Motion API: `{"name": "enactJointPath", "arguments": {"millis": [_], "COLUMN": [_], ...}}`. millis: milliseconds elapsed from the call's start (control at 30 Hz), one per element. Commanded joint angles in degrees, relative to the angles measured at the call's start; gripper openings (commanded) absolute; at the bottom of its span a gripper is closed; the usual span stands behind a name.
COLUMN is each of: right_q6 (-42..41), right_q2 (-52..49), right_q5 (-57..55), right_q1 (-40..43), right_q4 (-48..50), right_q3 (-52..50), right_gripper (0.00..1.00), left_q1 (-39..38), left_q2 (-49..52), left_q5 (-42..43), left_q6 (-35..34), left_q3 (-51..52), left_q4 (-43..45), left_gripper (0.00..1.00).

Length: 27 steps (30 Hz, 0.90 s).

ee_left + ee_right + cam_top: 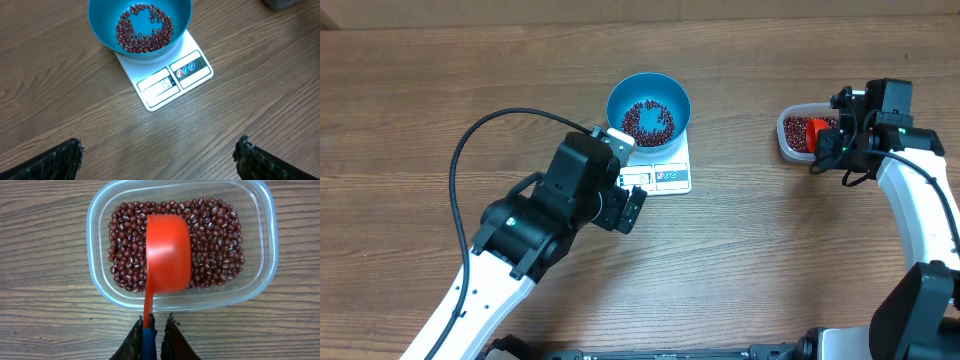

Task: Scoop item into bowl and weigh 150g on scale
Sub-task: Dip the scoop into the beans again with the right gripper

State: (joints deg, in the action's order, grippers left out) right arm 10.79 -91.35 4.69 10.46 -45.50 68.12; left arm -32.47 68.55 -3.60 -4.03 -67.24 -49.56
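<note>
Right gripper (152, 339), bottom centre of its wrist view: jaws pinched in on the thin handle of the scoop (167, 255), which reads as a grip. The scoop is smooth orange-red moulded plastic with a rounded cup. It seems to be turned on its side, mouth facing left, resting on the beans (215, 235) inside the tub (267, 240). The tub is clear thin plastic, a rounded rectangle with a glossy rim, filling the upper frame. The beans are tiny hard glossy ovals, dark red-brown and loose, so they will likely roll and spill.

Left gripper (160, 157): released, spread wide and empty, with ribbed black pads in the lower corners of its view. It hangs over the wood-grain table (60, 100), below the scale (150, 102) in the frame. The scale is a flat white rectangle at top centre, and its display (161, 85) is too blurred to read. The bowl (100, 15) is deep, round and bright blue, and sits on the scale. Only a thin layer of beans covers its bottom.

Step, as judged: loading the scoop at the tub, with the bowl likely short of target. Next the cup needs turning mouth-up and digging in. Then it should be lifted level, carried left across the overhead frame to the bowl, and tipped slowly.
</note>
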Motion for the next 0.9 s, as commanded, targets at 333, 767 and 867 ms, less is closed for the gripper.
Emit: {"name": "enactJointPath", "arguments": {"millis": [333,767,867], "right_q6": [-0.11,-0.35,-0.35], "right_q2": [0.35,0.35,0.35], "right_q5": [0.57,0.57,0.57], "right_q1": [0.11,0.11,0.11], "right_q4": [0.39,4.42,5.46], "right_q3": [0.09,0.09,0.09], "right_gripper": [0.16,0.17,0.16], "left_q1": [0.28,0.28,0.28], "left_q2": [4.83,4.94,4.94], "left_q5": [0.66,0.68,0.68], "left_q6": [0.96,0.63,0.63], "left_q3": [-1.49,-1.49,-1.49], "left_q4": [3.74,6.54,6.54], "left_gripper": [0.99,1.00,1.00]}}
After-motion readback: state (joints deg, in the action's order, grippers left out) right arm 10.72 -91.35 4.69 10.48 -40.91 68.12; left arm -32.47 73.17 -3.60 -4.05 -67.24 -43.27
